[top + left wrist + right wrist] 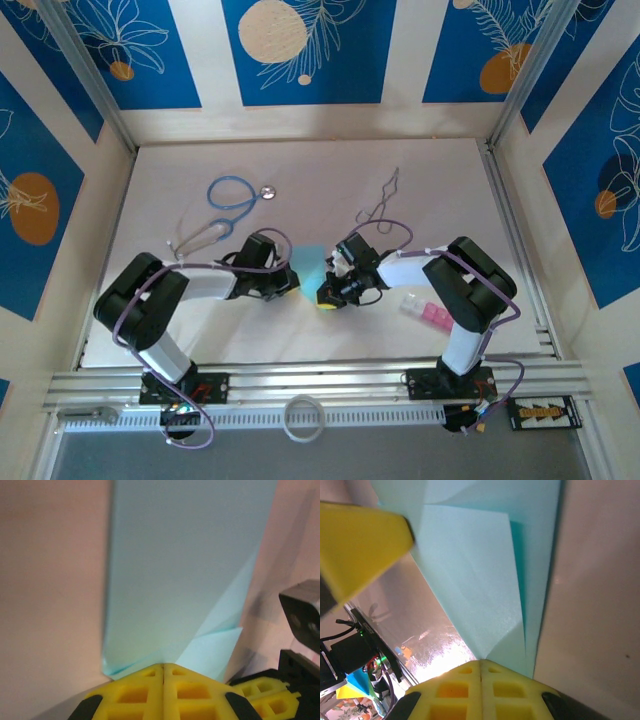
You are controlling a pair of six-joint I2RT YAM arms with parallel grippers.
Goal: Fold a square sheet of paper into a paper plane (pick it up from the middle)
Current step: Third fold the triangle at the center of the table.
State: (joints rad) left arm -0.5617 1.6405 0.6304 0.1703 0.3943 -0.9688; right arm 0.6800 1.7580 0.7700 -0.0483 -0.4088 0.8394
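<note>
Nearest: white ring (303,415) by the front rail (350,382), not involved. Pink and clear bottle (425,312) beside the right arm (470,290), also out of play. Mid-table (450,200) the two grippers meet almost nose to nose. Left gripper (163,667) is clenched on the near part of the sheet of paper (185,570). Right gripper (480,664) is clenched on it from the other side. On each, the yellow pads (135,695) are pressed flat with paper pinched in the seam. The sheet runs away from both tips and has diagonal flaps layered over the main panel, so I'd call this mid-fold, setting a crease, well short of a dart. Next move probably needs one side to let go and re-grip while the other pins the layers so they don't spring open. Can't tell if the paper is lifted or lying flat. In the top view most of it shows between the grippers, and the far end is cropped in both wrist views. Beyond: stethoscope (232,200) and bent wire (385,205), clear of both arms
</note>
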